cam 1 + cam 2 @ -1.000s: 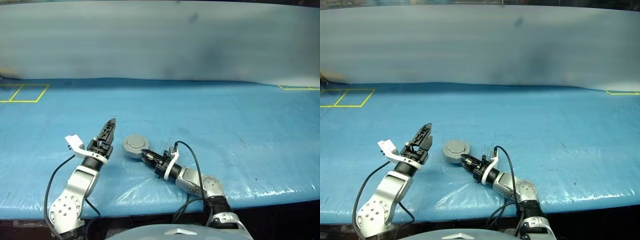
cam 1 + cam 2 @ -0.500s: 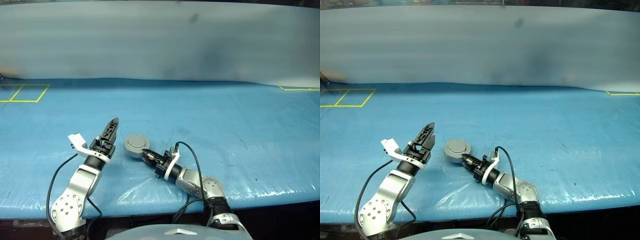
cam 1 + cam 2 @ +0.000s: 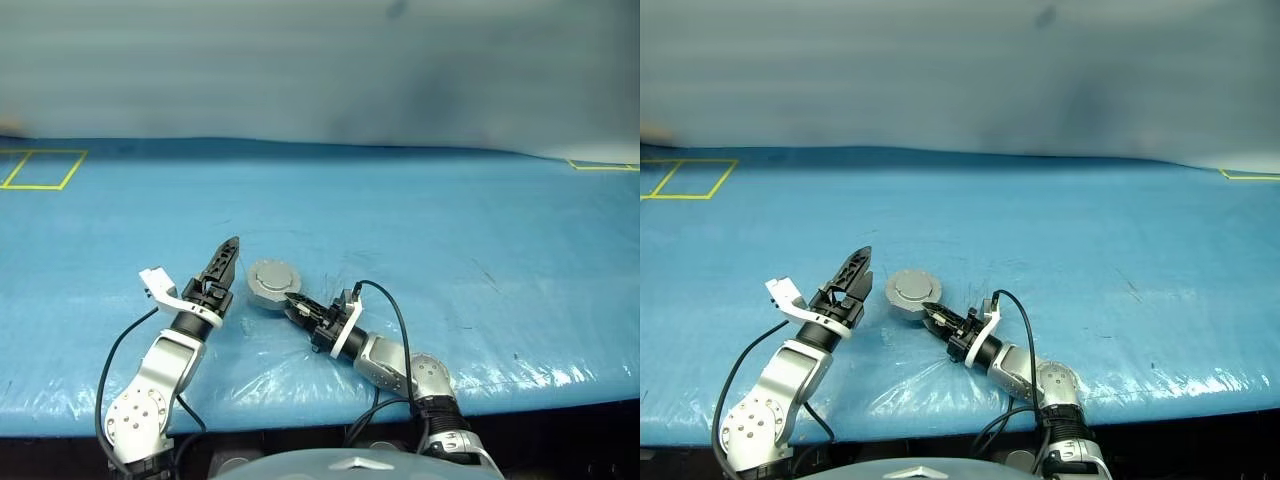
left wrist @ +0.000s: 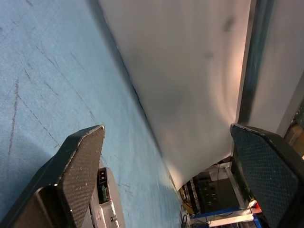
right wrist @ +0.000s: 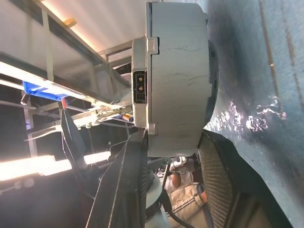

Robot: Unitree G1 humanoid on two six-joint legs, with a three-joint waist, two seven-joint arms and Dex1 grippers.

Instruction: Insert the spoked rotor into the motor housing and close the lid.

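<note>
- The motor housing [image 3: 272, 283] sits on the blue table cover [image 3: 450, 230], close to the front edge and a little left of centre, with the lid [image 3: 910, 290] down on top so only plain grey with a raised centre circle shows.
- The rotor can't be made out; I take it to be inside under the shut lid.
- The right gripper [image 3: 293, 304] has its two black fingers pinched on the near edge of the housing; in the right wrist view one finger [image 5: 128, 190] lies against the lid side and the other against the base side, spanning its thickness.
- By my reckoning the job is at its last step: seating the lid.
- To do that well, I'd keep the squeeze even across lid and base so the hinge side doesn't spring up, and let go gently so the housing doesn't slide.
- The right arm lies low over the cover, its forearm angled toward the robot's left.
- The left gripper [image 3: 222, 268] hangs just beside the housing, spread wide and holding nothing, pointing ahead.
</note>
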